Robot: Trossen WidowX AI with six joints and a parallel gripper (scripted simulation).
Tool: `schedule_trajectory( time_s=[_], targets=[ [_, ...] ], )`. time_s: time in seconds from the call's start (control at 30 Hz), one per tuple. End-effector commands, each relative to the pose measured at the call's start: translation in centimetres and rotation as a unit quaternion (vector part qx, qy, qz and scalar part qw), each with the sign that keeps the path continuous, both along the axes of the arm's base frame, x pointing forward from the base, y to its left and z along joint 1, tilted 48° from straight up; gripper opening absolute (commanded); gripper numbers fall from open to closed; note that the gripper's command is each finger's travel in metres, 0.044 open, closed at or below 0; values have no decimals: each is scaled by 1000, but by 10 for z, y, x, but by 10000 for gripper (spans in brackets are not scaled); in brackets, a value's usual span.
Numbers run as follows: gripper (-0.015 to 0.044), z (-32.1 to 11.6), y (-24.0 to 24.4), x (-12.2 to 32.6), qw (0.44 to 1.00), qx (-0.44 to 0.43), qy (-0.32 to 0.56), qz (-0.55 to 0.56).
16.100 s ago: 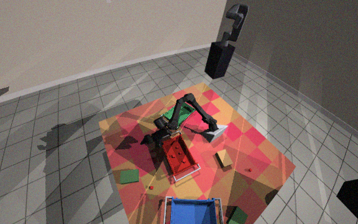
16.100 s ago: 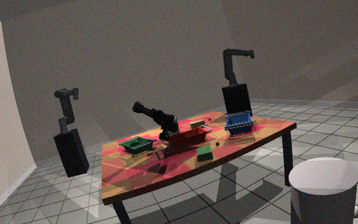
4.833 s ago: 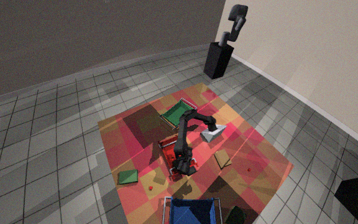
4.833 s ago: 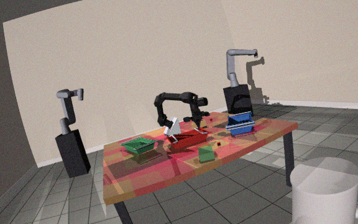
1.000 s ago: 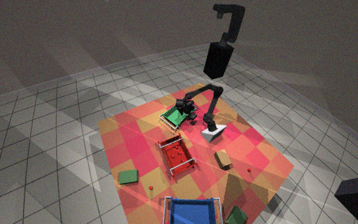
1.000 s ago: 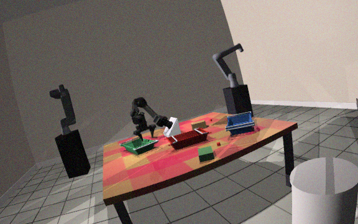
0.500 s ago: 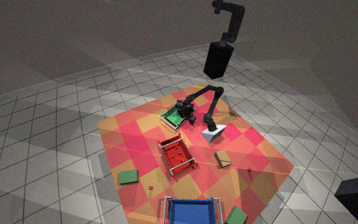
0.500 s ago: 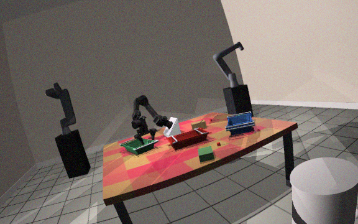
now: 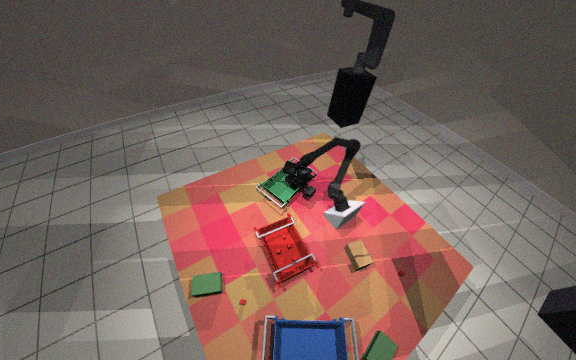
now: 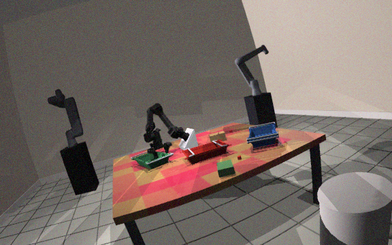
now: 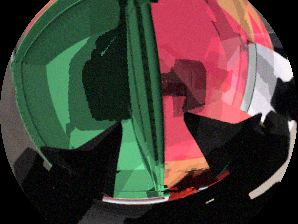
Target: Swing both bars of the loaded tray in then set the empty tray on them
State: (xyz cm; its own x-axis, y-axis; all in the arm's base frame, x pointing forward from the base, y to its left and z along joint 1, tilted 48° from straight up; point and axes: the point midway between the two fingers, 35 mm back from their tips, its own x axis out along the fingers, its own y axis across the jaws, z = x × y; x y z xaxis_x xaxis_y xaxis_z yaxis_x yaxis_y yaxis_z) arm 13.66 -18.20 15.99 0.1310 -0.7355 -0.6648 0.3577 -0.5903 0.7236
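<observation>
The loaded red tray (image 9: 295, 253) (image 10: 207, 155) stands mid-table, with small dark red blocks (image 9: 278, 251) inside. One wire bar (image 9: 275, 228) lies across its top near one end, the other bar (image 9: 294, 267) across near the other end. The empty green tray (image 9: 283, 189) (image 10: 158, 162) (image 11: 145, 75) stands upright beside it; a white bar (image 9: 270, 196) (image 11: 135, 200) shows at its end. My gripper (image 9: 301, 186) (image 10: 160, 150) (image 11: 153, 120) is open, pointing down over the green tray's side wall. One finger is on the inner side, the other outside, with space around the wall. Finger depth is unclear.
The arm stands on a white wedge (image 9: 343, 215) (image 10: 189, 139) (image 11: 265, 75) close to both trays. A blue tray (image 9: 308, 342) (image 10: 263, 139), a tan box (image 9: 358, 254) (image 10: 217, 137), a green block (image 9: 207, 284) (image 10: 226, 168) and a loose red block (image 9: 242, 302) (image 10: 239, 157) are farther off.
</observation>
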Motion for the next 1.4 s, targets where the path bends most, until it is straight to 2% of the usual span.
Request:
schedule_trajectory(
  time_s=[0.0,1.37],
  targets=[
    [325,1,0,1,1000,-1,-2,4],
    [52,6,9,2,1000,5,-3,2]
  ],
)
